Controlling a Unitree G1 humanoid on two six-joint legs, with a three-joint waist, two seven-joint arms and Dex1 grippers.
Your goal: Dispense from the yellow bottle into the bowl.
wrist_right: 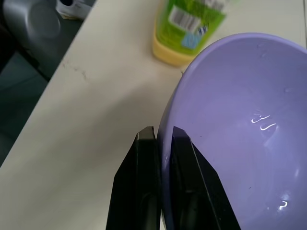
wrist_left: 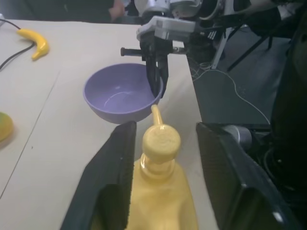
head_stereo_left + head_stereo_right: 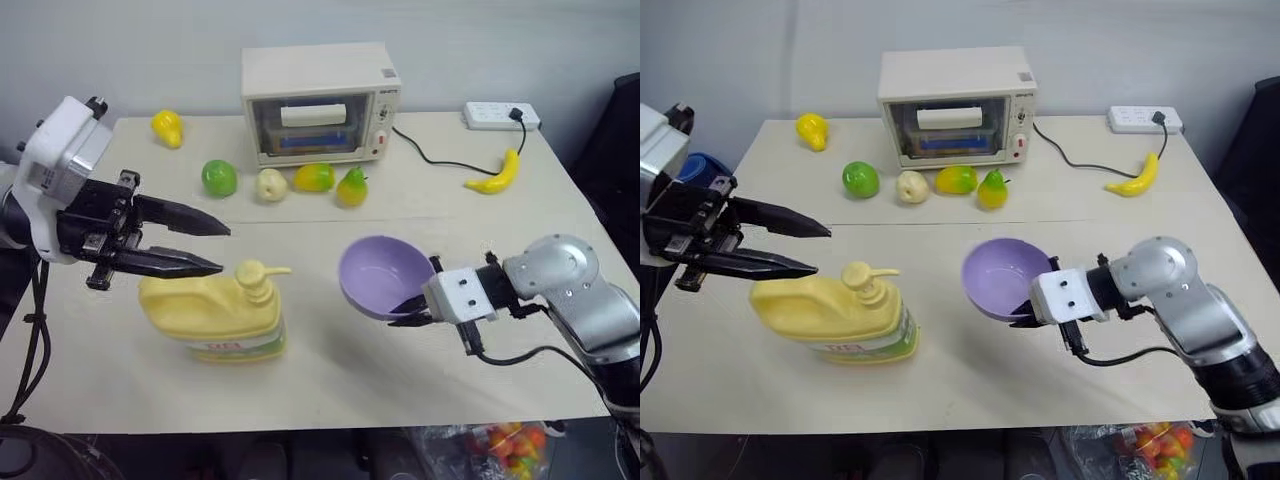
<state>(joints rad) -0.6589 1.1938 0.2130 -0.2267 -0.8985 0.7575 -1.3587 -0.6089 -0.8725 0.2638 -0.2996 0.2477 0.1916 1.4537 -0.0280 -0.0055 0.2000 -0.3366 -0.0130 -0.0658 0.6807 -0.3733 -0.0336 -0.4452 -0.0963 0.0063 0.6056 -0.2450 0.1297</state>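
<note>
The right pincer (image 3: 412,312) was clamped shut on the rim of the bowl (image 3: 384,274), one finger inside and one outside the wall, holding it tilted and lifted off the counter (image 3: 330,380). The left pincer (image 3: 205,250) stood open and held nothing, its two black fingers spread short of the pump head, above the jug's handle end.

The bowl was smooth, plain lavender plastic. The yellow bottle (image 3: 215,315), a squat pale-yellow jug with a green-and-white label, stood upright on the counter, its pump nozzle (image 3: 262,272) pointing toward the bowl. The bowl hung just beside the nozzle's tip, between the two pincers.
</note>
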